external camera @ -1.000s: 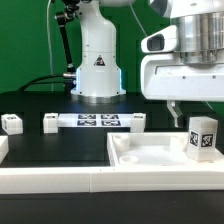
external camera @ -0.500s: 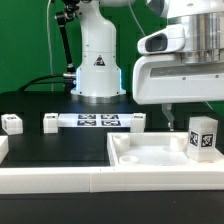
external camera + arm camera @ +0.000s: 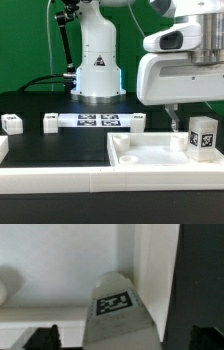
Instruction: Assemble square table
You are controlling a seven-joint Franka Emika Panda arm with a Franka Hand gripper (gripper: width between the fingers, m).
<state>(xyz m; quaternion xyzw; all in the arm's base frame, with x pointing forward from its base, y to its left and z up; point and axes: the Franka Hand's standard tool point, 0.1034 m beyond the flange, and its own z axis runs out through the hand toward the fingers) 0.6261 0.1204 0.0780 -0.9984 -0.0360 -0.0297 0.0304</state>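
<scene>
The white square table top [image 3: 150, 162], tray-like with a raised rim, lies at the front on the exterior view's right. One white peg leg [image 3: 203, 135] with a tag stands upright in its near right corner. My gripper [image 3: 200, 112] hovers just above that leg, open, with one finger [image 3: 172, 116] showing to its left. In the wrist view the tagged leg [image 3: 118, 308] stands between my dark fingertips [image 3: 45, 338], with gaps on both sides of my gripper [image 3: 125, 339]. Other white legs [image 3: 12, 124] [image 3: 50, 123] lie on the black table further back.
The marker board [image 3: 97, 121] lies at the back in front of the robot base [image 3: 97, 70]. A long white rail [image 3: 55, 180] runs along the front edge. Another small white piece [image 3: 140, 122] sits by the marker board's right end.
My gripper has turned in place above the standing leg and stays at about the same height. The leg and the table top have not moved.
</scene>
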